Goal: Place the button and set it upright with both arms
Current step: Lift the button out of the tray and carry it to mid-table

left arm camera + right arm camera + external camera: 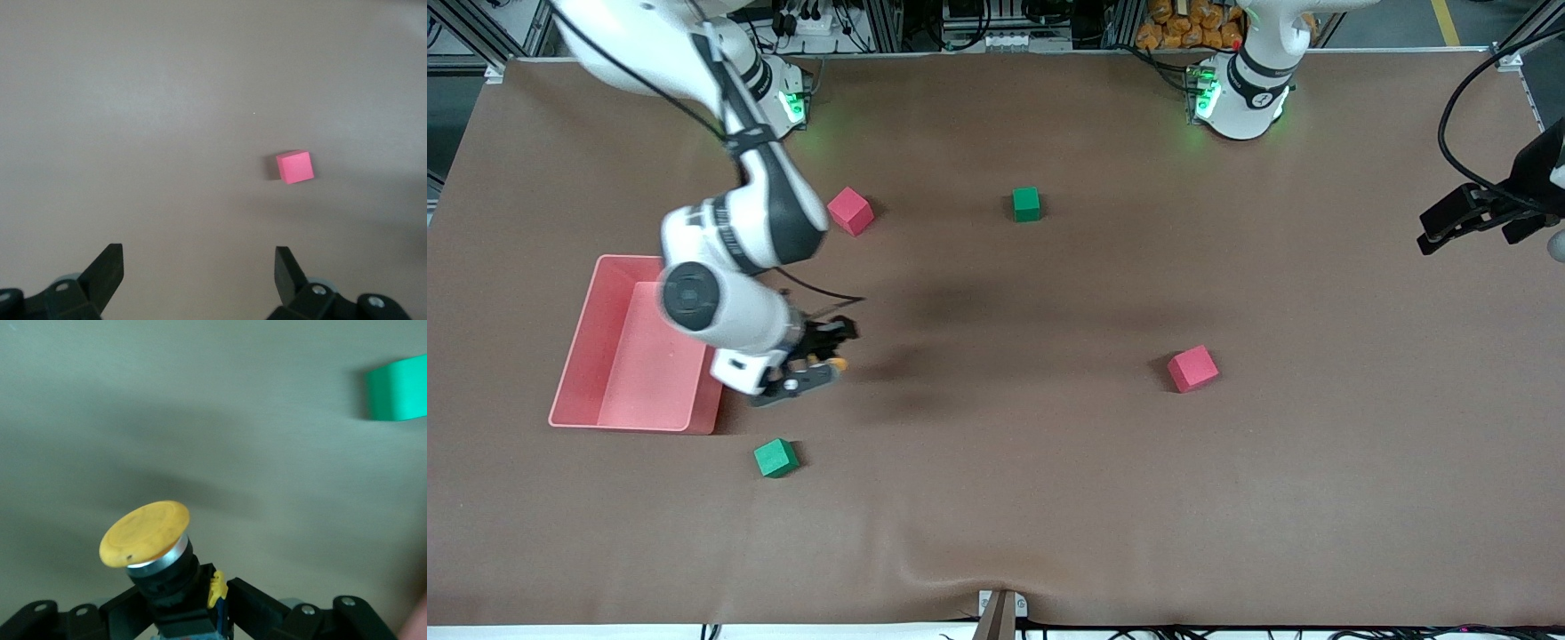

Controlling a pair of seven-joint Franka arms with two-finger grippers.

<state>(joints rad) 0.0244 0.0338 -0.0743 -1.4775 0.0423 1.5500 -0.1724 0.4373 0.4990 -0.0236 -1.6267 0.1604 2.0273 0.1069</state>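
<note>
My right gripper is shut on the button, which has a round orange cap and a black body with a silver ring. It holds the button above the table beside the pink bin. In the front view only a bit of orange shows between the fingers. My left gripper is open and empty, held up at the left arm's end of the table. In the left wrist view its two black fingertips stand wide apart over bare table, with a red cube below.
Two red cubes and two green cubes lie scattered on the brown table. The green cube near the bin also shows in the right wrist view.
</note>
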